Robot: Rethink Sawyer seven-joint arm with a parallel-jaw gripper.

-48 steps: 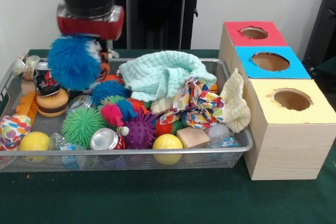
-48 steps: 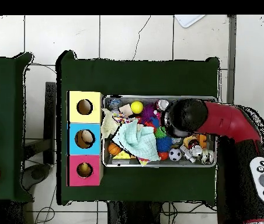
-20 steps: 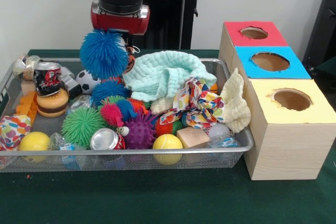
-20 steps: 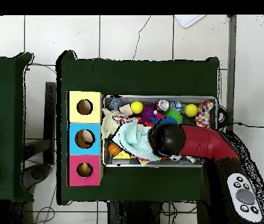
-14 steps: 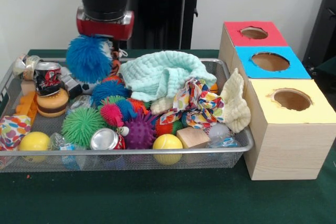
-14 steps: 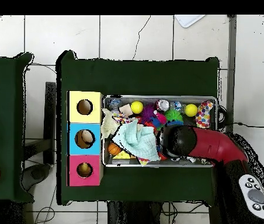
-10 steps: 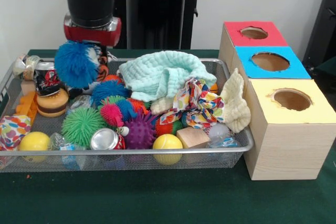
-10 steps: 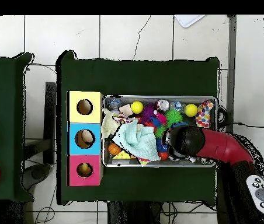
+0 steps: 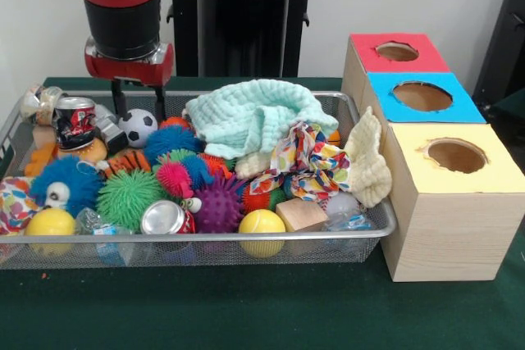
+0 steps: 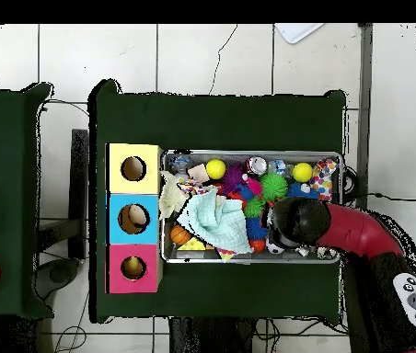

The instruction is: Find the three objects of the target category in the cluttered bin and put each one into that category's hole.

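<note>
My gripper [image 9: 140,109] hangs open over the left back part of the wire bin [image 9: 246,239], its two dark fingers [image 9: 120,104] empty, just above a small soccer ball [image 9: 138,127]. A blue fuzzy ball with an eye [image 9: 67,184] lies in the bin's left front, among a green spiky ball [image 9: 127,197], a pink spiky ball [image 9: 174,178] and a purple one [image 9: 218,206]. In the overhead view the arm's head [image 10: 299,221] covers the gripper. Three wooden boxes with round holes stand beside the bin: red [image 9: 396,53], blue [image 9: 422,97], yellow [image 9: 456,157].
A mint cloth [image 9: 254,116], a patterned cloth [image 9: 305,161] and a cream cloth [image 9: 367,165] are heaped at the bin's right. Cans [image 9: 75,118], two yellow balls [image 9: 262,223] and a wooden block [image 9: 300,214] fill the remainder. The boxes show in the overhead view at the bin's left [image 10: 133,219].
The blue fuzzy ball was held under the gripper; it has dropped into the bin's left front. The arm moved left and the gripper now stands open and empty.
</note>
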